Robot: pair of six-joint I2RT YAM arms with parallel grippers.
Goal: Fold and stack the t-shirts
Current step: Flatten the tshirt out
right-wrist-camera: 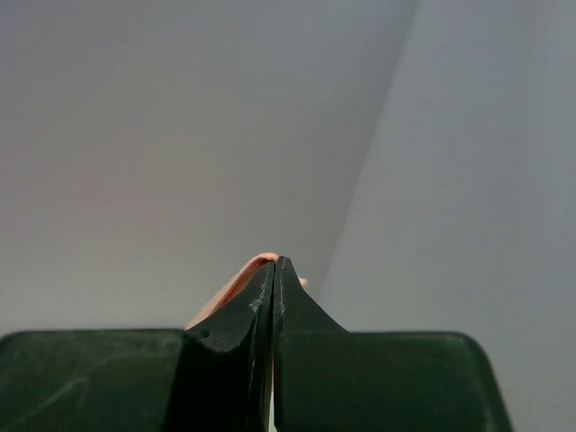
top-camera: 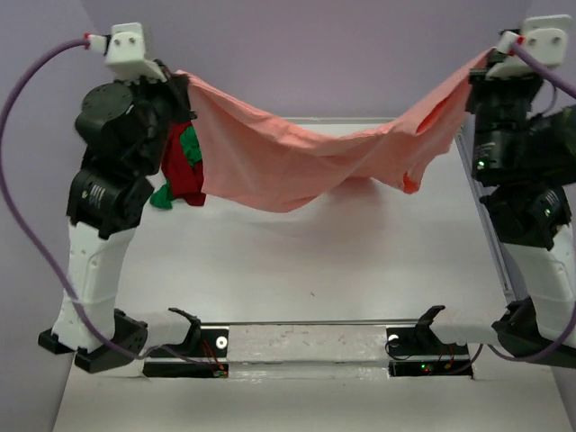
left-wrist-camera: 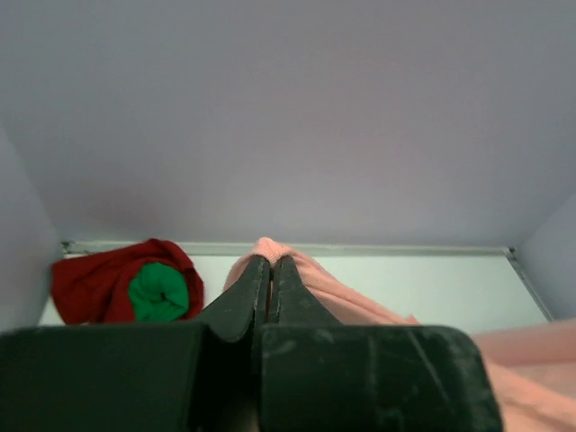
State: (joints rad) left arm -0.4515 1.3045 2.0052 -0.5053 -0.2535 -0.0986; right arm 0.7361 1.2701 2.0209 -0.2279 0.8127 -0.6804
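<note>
Salmon-pink t-shirt (top-camera: 297, 166) hangs slack above the bench, with left gripper (left-wrist-camera: 271, 263) and right gripper (right-wrist-camera: 274, 264) each clenched on an upper edge. Light, limp cloth, probably best held at the corners.

Salmon-pink t-shirt (top-camera: 297, 162) sags stretched mid-air; dark red t-shirt (left-wrist-camera: 81, 283) and green t-shirt (left-wrist-camera: 158, 292) lie crumpled together far-left.

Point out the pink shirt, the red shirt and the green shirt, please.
pink shirt (top-camera: 288, 166), top view, sagging middle.
red shirt (left-wrist-camera: 90, 281), left wrist view, left side.
green shirt (left-wrist-camera: 158, 292), left wrist view, rolled middle.
</note>
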